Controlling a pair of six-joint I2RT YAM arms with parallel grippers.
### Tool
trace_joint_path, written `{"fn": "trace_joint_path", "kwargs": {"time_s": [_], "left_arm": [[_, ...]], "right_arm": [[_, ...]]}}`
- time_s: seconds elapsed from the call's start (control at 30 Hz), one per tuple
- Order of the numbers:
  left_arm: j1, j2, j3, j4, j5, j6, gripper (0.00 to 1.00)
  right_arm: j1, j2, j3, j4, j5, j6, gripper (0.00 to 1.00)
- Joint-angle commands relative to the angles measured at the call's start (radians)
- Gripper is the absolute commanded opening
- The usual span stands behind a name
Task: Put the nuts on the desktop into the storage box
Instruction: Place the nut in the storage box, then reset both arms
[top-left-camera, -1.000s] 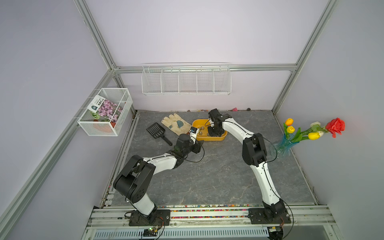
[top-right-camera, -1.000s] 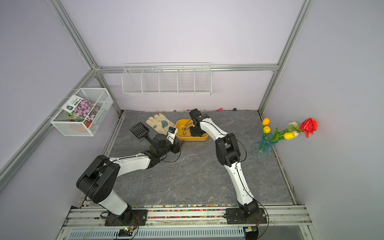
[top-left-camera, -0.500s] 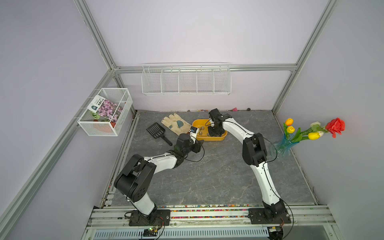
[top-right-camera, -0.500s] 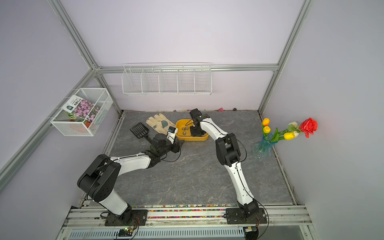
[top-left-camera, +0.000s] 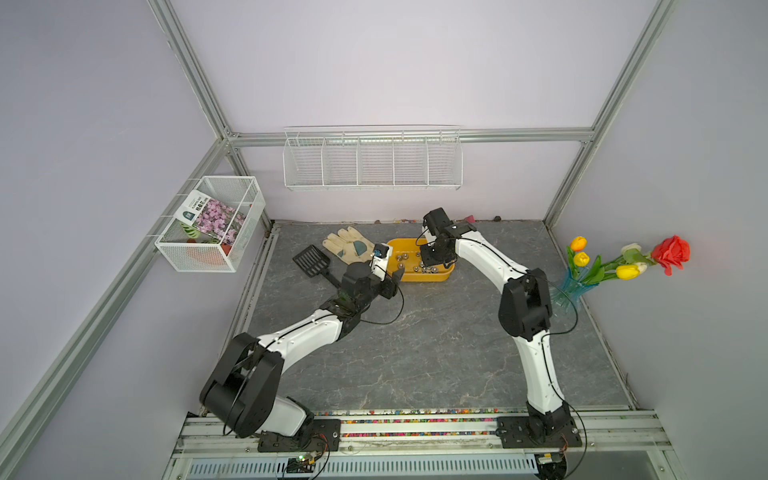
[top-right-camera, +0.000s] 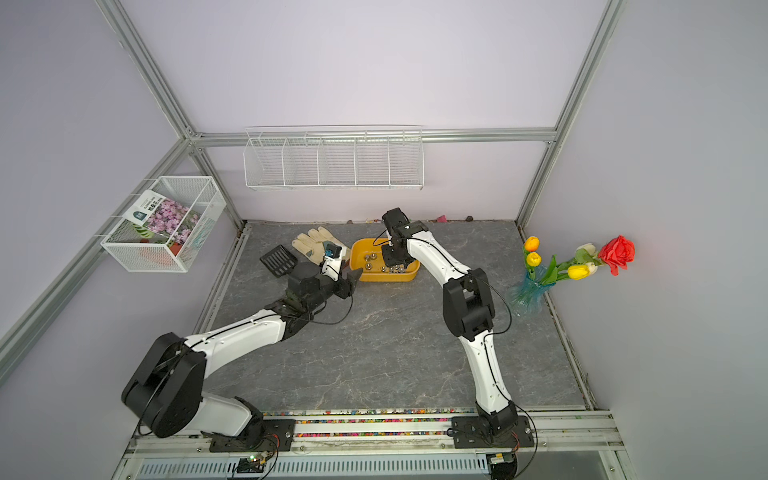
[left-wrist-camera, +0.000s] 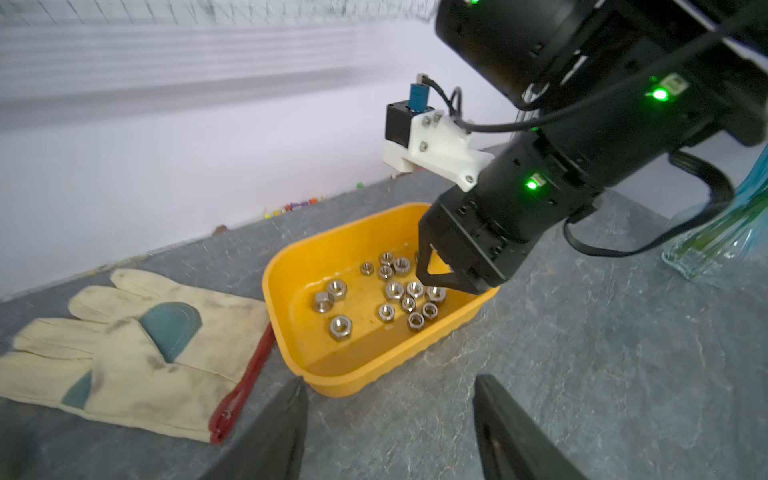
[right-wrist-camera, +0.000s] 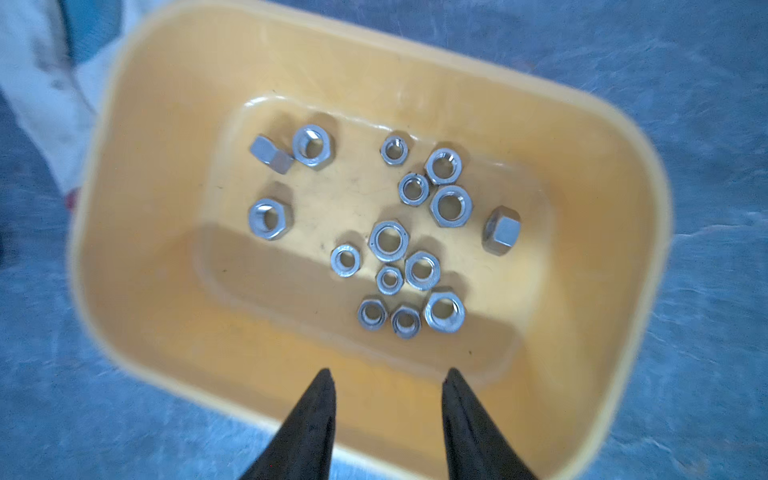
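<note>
The step in hand looks like the drop-off. The right gripper (right-wrist-camera: 389, 372) hangs over the yellow box (right-wrist-camera: 158, 174), tips pointing down inside its rim. Its jaws stand partly apart with nothing between them. The nuts (right-wrist-camera: 388, 241) lie loose on the box floor, over a dozen of them. Most lie flat and a couple are tipped on edge, and none touches the jaws.

The left gripper (left-wrist-camera: 386, 395) is rising well above the bench (top-left-camera: 415, 353), just beside the near corner of the box. Its jaws are about half open and empty. A work glove (left-wrist-camera: 137, 349) lies on the bench beside the box.

No loose nut shows on the bench in any view. A nut would be very small in the top views, though, and the arms hide some of the surface. So the task seems finished or nearly so.

The next move calls for the right arm to lift straight up clear of the box, so the jaws do not catch its wall and tip it. After that the bench needs a look for stragglers, especially under both arms.
</note>
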Motion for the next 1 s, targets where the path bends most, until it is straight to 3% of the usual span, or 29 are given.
{"fn": "trace_joint_path", "kwargs": {"time_s": [0.0, 0.23, 0.37, 0.43, 0.53, 0.63, 0.83, 0.97], "left_arm": [[0.044, -0.064, -0.030, -0.045, -0.055, 0.047, 0.66], [0.280, -0.207, -0.139, -0.021, -0.081, 0.022, 0.66], [0.464, -0.246, -0.246, 0.063, -0.091, -0.041, 0.66], [0.526, -0.238, -0.301, 0.124, -0.153, -0.058, 0.66], [0.574, -0.185, -0.329, 0.165, -0.206, -0.063, 0.66], [0.590, -0.108, -0.308, 0.165, -0.178, -0.064, 0.67], [0.620, 0.000, -0.294, 0.212, -0.090, -0.082, 0.67], [0.628, 0.057, -0.332, 0.314, -0.092, -0.094, 0.66]], "right_arm": [[0.015, -0.148, -0.094, 0.050, 0.030, -0.007, 0.48], [-0.016, -0.456, -0.493, 0.262, 0.219, -0.014, 0.68], [-0.136, -0.596, -0.732, 0.396, 0.263, -0.013, 0.72], [-0.209, -0.658, -0.863, 0.496, 0.279, -0.017, 0.73], [-0.298, -0.725, -1.077, 0.725, 0.305, -0.058, 0.73], [-0.356, -0.732, -1.276, 1.011, 0.284, -0.116, 0.73], [-0.383, -0.811, -1.368, 1.121, 0.212, -0.151, 0.72], [-0.385, -0.817, -1.448, 1.133, 0.255, -0.170, 0.72]]}}
